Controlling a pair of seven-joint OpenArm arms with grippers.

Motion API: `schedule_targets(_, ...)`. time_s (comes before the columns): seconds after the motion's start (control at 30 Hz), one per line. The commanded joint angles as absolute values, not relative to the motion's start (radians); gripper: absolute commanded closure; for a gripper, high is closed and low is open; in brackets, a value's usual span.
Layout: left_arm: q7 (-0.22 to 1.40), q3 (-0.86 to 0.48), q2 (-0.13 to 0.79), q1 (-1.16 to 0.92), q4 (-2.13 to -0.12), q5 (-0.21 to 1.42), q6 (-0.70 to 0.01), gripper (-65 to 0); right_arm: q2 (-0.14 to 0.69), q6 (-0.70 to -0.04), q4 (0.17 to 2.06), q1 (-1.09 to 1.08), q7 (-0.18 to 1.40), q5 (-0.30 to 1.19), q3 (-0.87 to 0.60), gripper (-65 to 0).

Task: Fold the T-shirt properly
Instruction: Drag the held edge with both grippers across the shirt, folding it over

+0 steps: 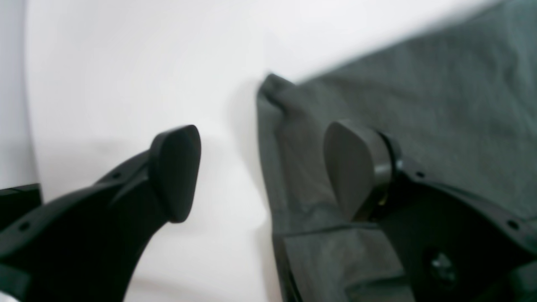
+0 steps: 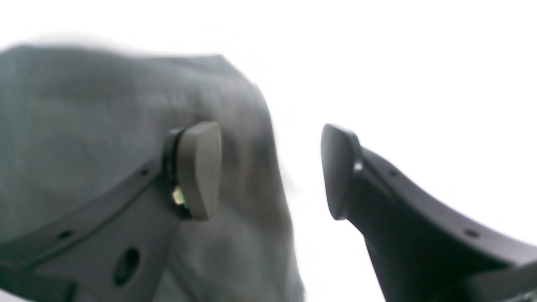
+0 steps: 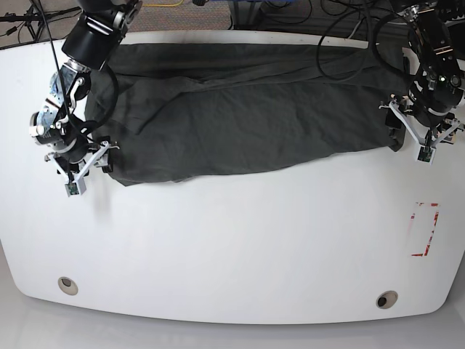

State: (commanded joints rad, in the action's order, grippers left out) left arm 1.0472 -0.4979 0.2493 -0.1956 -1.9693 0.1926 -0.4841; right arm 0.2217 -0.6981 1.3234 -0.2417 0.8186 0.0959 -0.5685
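The dark charcoal-grey T-shirt [image 3: 247, 116] lies folded into a long band across the far half of the white table [image 3: 232, 247]. My left gripper [image 3: 415, 134] is open at the shirt's right end. In the left wrist view [image 1: 266, 172] one finger [image 1: 356, 167] is over the cloth [image 1: 419, 92] and the other over bare table, with the shirt's edge between them. My right gripper [image 3: 81, 161] is open at the shirt's left end. In the right wrist view [image 2: 270, 172] it straddles the cloth's edge [image 2: 105, 109] the same way. Neither holds fabric.
A red rectangular mark [image 3: 425, 229] is on the table near the right edge. Two round holes [image 3: 67, 285] [image 3: 386, 299] sit near the front edge. Cables [image 3: 341, 29] hang behind the far edge.
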Motion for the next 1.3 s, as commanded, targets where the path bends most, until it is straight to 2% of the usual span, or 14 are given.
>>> schedule_targets(0.3,1.047,-0.630,0.229,-0.127,-1.965,0.193,-0.484,-46.5,0.222,-0.698,1.158,-0.262,0.699,0.091,-0.558,-35.0)
schedule_targets(0.67,1.047,-0.682,0.222,-0.050,-1.957,0.188,-0.478,-47.4,0.193,-0.698,1.144,-0.239,0.700,0.101,-0.481,-34.6)
schedule_targets(0.7,1.047,-0.682,0.222,-0.048,-1.952,0.188,-0.478,-47.4,0.188,-0.698,1.144,-0.237,0.700,0.101,-0.481,-33.6)
schedule_targets(0.83,1.047,-0.676,0.220,-0.030,-1.899,0.189,-0.478,-47.9,0.180,-0.698,1.144,-0.234,0.700,0.094,-0.478,-18.7)
schedule_targets(0.93,1.049,-0.677,0.211,-0.005,-1.844,0.189,-0.476,-52.1,0.179,-0.698,1.144,-0.234,0.700,0.093,-0.478,-9.0)
schedule_targets(1.0,1.049,-0.684,0.196,0.012,-1.801,0.186,-0.476,-54.7,0.179,-0.698,1.144,-0.232,0.700,0.093,-0.476,-5.1)
schedule_targets(1.3,1.049,-0.670,0.185,0.019,-1.687,0.194,-0.486,-56.7,0.179,-0.698,1.144,-0.228,0.700,0.093,-0.476,-5.1)
